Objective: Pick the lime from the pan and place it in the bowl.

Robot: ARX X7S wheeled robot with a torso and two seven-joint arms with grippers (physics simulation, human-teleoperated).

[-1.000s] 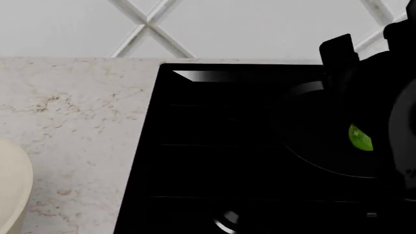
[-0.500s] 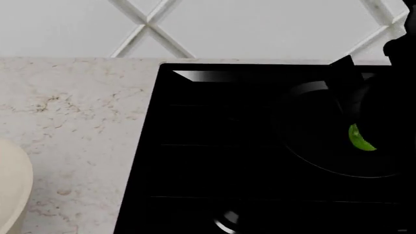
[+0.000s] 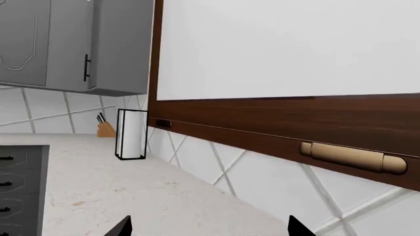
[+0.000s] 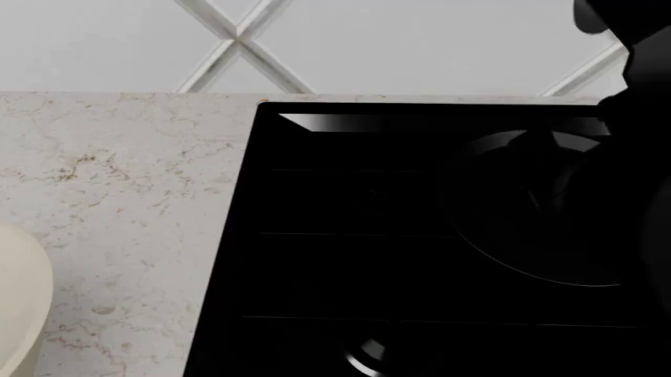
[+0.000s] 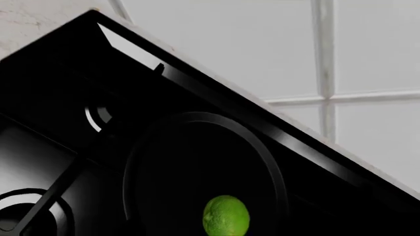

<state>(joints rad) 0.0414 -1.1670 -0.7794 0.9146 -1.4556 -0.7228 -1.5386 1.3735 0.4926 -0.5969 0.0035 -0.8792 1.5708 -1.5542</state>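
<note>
**— How far along are you?**

Hardly begun, I'd judge. The lime [image 5: 225,216] lies in the pan [image 5: 196,123], near its middle, with nothing touching it. None of the picking or placing is done.

**— Where's your right gripper?**

My right arm [image 4: 629,157] hangs over the pan's right side in the head view and hides the lime there. The right wrist camera looks down on the fruit, but none of my right fingers show in it, so I can't tell whether they are apart or together. They are not on the lime, at any rate.

**— And the left?**

Only two dark fingertips [image 3: 119,228] show at the edge of its wrist view, set apart with nothing between them. That camera looks off along the counter [image 3: 98,187] toward the wall, away from the work.

**— The bowl?**

Just its cream rim [image 4: 23,298] shows at the head view's left edge, well apart from the pan, across the cooktop [image 4: 346,236] and a stretch of counter.

**— What's left?**

All of it: descend, clamp the lime, lift, carry it left, let go over the bowl.
</note>
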